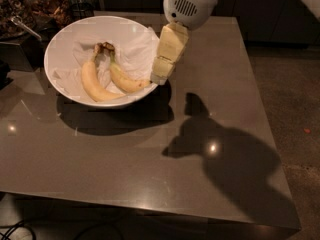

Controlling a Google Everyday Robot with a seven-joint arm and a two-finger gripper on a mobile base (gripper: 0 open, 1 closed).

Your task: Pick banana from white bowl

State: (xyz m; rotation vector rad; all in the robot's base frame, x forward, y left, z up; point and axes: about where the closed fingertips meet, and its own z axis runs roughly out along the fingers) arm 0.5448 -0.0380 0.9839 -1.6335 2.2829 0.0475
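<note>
The white bowl (56, 43) with crumpled white paper stands at the back left of the grey table (150, 164). Two bananas lie in it, stems together towards the back. The banana (126, 82) is the deeper-yellow one on the right, with a greenish neck; its tip points at the bowl's right rim. The paler, plumper banana (92, 85) lies to its left. My gripper (161, 77) hangs down from the white wrist (190, 4), slanted left. Its tip is at the bowl's right rim, just right of the banana's tip. It holds nothing that I can see.
Dark containers with brown contents (45, 6) and a metal utensil (22, 27) stand behind and left of the bowl. The arm's shadow (225, 154) falls on the table's right half. The table's right edge drops to the floor (295, 94).
</note>
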